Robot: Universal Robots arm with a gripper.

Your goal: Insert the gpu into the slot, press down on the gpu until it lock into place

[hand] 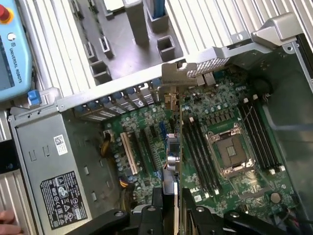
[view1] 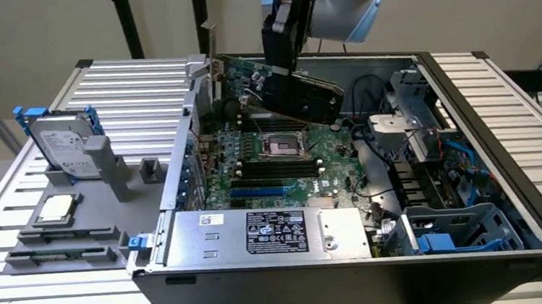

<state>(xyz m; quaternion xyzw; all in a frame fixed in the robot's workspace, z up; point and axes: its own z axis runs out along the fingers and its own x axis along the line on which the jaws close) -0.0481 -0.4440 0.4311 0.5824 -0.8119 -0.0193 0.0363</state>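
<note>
Insertion step, I judge: my claw (view1: 284, 67) grips the card (view1: 307, 95), tilted over the board (view1: 325, 162). The blue slot (view1: 257, 193) below the claw calls for squaring the card's edge.

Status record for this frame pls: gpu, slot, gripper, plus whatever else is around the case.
gpu: held tilted above the motherboard, not seated
slot: blue, bare, next to the black memory slots
gripper: shut on the gpu, gripping it from above
case: open, lying on a slatted table
power supply: silver labelled box inside the case, beyond the slot from the memory slots
fixture: grey, on the exterior view's left, carrying a hard drive
teach pendant: on the table beside the case
</note>
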